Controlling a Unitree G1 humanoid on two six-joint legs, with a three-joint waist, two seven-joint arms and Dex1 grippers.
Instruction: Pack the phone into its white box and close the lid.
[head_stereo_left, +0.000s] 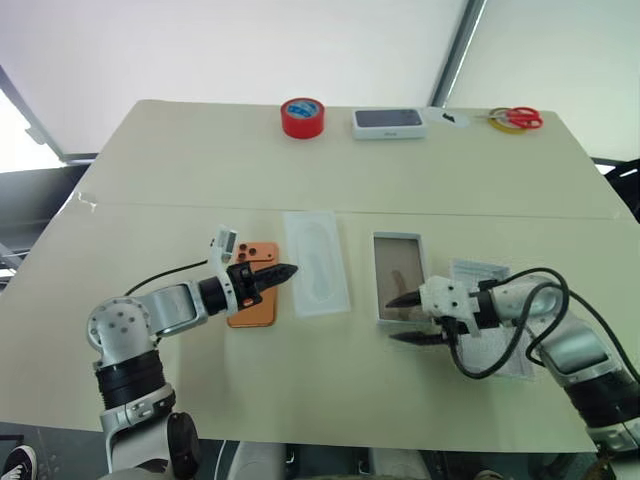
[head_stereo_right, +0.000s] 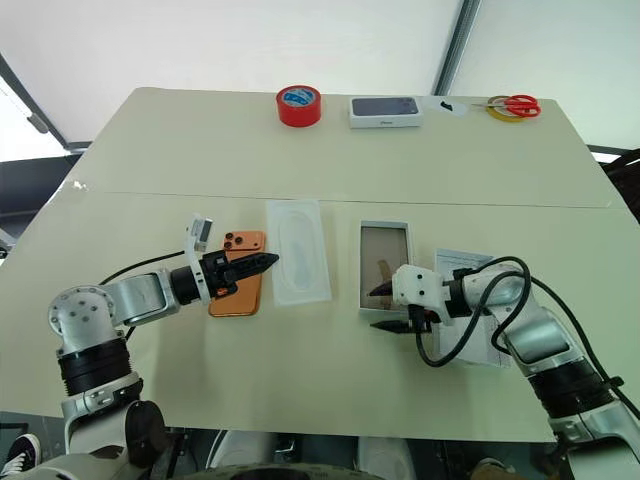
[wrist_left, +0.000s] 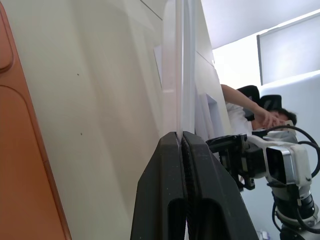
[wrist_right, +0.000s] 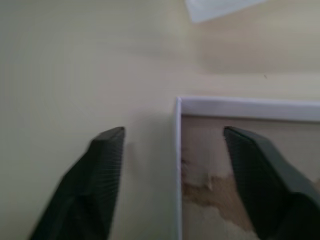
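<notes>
Your right gripper (head_stereo_left: 405, 318) is closest, jaws apart around the near corner of the white box (head_stereo_left: 399, 275), holding nothing. One finger is over the box's brown floor, one outside its wall. Close slowly so the wall sits between both fingers and the box does not slide. Your left gripper (head_stereo_left: 283, 272) is squeezed shut, pointing sideways above the phone (head_stereo_left: 252, 297), with the white tray's edge held between its tips. That arm reaches in low.
</notes>
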